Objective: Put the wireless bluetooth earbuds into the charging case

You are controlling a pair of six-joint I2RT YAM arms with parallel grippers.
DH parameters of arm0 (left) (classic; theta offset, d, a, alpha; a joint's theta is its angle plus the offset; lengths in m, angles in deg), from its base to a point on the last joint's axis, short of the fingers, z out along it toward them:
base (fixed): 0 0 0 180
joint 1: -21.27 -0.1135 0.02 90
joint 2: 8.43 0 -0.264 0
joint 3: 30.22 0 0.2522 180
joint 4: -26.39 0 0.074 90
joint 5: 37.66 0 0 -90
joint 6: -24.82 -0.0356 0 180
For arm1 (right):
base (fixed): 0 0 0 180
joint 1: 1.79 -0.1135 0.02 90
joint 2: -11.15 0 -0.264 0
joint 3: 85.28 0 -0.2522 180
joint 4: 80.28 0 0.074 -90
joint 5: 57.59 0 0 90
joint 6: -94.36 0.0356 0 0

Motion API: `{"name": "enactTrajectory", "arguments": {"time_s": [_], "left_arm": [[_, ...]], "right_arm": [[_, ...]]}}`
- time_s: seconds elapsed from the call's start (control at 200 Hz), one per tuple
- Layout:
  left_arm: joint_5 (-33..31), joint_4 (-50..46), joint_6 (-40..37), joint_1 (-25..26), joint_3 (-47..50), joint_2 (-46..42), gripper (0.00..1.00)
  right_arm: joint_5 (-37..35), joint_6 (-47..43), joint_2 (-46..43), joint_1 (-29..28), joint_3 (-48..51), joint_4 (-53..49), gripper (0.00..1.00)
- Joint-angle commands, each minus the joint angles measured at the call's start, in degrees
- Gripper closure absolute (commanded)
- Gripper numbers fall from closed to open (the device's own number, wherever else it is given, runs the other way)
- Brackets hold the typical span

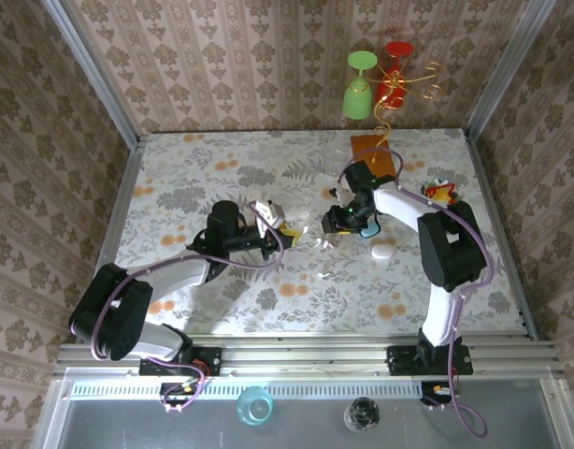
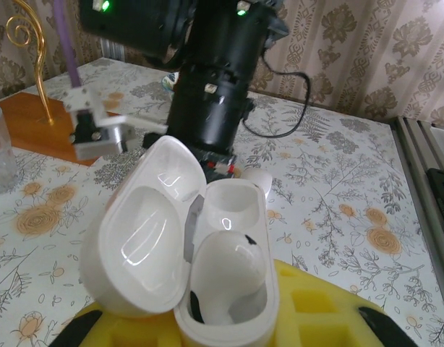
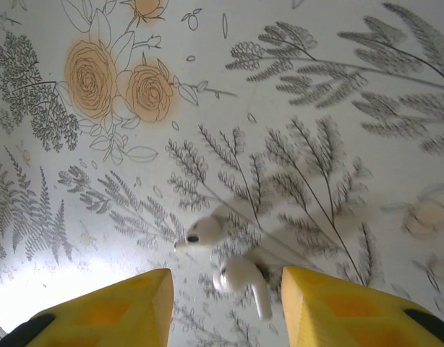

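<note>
spare white case [image 1: 382, 250] lies on the desk [image 1: 222, 290] nearest the bases, beside the right arm. looks out of play.

left hand [image 1: 279, 227] is clamped on the charging case [image 2: 229, 303], a yellow pad on either side of the base and the lid [image 2: 146, 231] swung open to one side. the mouth faces up toward the right arm, i'd guess so that arm gets a steady, open target. seated earbud [image 2: 229, 264] is already in the near socket. empty socket [image 2: 233, 206] is just beyond it, so my read is about half done.

a bit further out, right hand [image 3: 225, 289] hangs low over the desk with fingers spread, gripping nothing. two loose buds lie just ahead of it. near earbud [image 3: 240, 278] sits in the gap between the fingers and touches neither. far earbud [image 3: 205, 231] is just past it, and the two are almost touching. likely a pick line-up on the near one.

risk: the buds are tiny and glossy, so a squeeze could squirt it out or knock its neighbour. the stem angle in the grip will decide whether it drops into the socket.

a small teal case [image 1: 369, 227] sits by the right wrist.

at the back are an orange mat [image 1: 376, 154] and a gold stand [image 1: 399, 89] with a green glass [image 1: 359, 94] and a red glass [image 1: 396, 51], well apart from the work.
</note>
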Motion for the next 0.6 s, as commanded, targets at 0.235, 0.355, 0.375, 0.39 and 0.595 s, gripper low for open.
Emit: {"name": "enactTrajectory", "arguments": {"time_s": [0.235,0.355,0.375,0.39,0.595], "left_arm": [[0.09,3.1,0.65,-0.44,1.56,-0.93,0.97],[0.23,3.1,0.44,-0.45,1.52,-0.91,0.97],[0.22,3.15,0.38,-0.44,1.52,-0.85,0.97],[0.25,3.11,0.39,-0.44,1.52,-0.84,0.97],[0.8,3.38,0.38,-0.45,1.08,-0.16,0.97]], "right_arm": [[7.24,-2.68,5.81,-0.86,-1.64,-1.51,0.58],[7.2,-3.1,4.37,-0.67,1.71,-1.3,0.6],[7.09,-3.3,3.98,-0.58,2.24,-1.24,0.6],[7.07,-3.48,3.68,-0.59,2.71,-1.21,0.6],[6.32,-4.5,0.35,0.09,6.85,-1.33,0.64]]}}
